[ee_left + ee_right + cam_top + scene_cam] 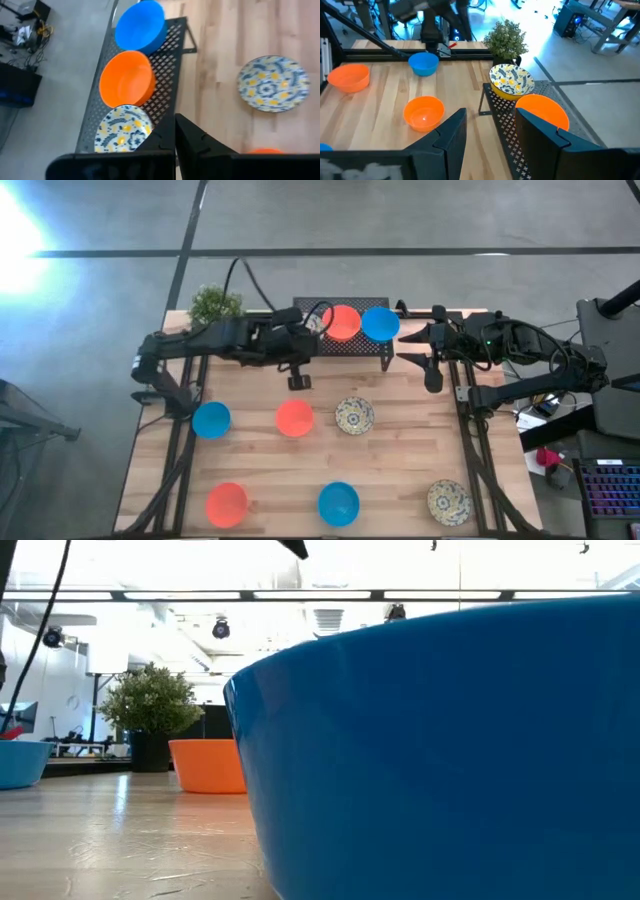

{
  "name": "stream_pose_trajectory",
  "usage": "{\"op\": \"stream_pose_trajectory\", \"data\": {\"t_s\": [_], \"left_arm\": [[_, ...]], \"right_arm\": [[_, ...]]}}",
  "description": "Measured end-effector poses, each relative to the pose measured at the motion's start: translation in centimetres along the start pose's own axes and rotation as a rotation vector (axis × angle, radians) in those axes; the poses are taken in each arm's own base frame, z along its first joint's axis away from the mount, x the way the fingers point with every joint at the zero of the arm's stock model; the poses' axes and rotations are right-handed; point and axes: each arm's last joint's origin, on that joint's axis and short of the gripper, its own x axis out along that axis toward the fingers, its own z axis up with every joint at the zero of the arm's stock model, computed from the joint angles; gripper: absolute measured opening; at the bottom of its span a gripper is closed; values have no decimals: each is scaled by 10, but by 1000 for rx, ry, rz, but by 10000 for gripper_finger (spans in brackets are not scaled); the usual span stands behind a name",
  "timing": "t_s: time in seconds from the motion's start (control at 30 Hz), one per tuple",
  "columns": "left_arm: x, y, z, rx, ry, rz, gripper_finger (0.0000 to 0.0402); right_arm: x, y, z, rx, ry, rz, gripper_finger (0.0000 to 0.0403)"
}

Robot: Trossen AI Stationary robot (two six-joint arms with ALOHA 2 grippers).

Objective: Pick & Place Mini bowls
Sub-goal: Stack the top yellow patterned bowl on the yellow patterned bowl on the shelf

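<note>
The black mesh metal rack (pixel 350 345) is standing at the far edge of the wooden table (pixel 400 455), and everything else is placed from it. Three mini bowls are sitting on it in a row: a cream patterned bowl (pixel 123 129) at the end nearest the small potted plant (pixel 216 305), an orange-red bowl (pixel 341 322) in the middle, and a bright blue bowl (pixel 380 324) at the other end.

The left gripper (pixel 298 380) is hovering just in front of the rack's plant-side end, over bare wood, with its fingers (pixel 187 145) pressed together and nothing between them. The right gripper (pixel 432 375) is waiting beside the rack's opposite end, its fingers (pixel 451 132) partly open and holding nothing.

Six more bowls are lying on the table in front of the rack, in two rows. In the nearer row, a blue bowl (pixel 211 420) is resting toward the plant side, an orange-red bowl (pixel 294 418) is sitting in front of the rack's left part, and a cream patterned bowl (pixel 354 416) is lying directly in front of the rack's middle. Farther from the rack, along the table's front edge, an orange-red bowl (pixel 227 504), a blue bowl (pixel 338 503) and a cream patterned bowl (pixel 449 501) are standing well apart from one another. The front blue bowl is filling most of the low view.
</note>
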Motion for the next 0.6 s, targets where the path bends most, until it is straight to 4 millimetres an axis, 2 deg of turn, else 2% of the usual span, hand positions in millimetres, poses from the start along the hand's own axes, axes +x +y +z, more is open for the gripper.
{"op": "stream_pose_trajectory", "data": {"t_s": [0.3, 0.43, 0.6], "left_arm": [[-30, -14, -4, -42, -62, -35, 0], [-32, -21, -11, -46, -47, -10, 0], [-30, -27, -20, -59, -24, -13, 0]], "right_arm": [[0, 0, -3, 66, 28, 9, 162], [0, 1, -11, 62, 111, 18, 162], [-4, 4, -26, 68, 276, 139, 161]]}}
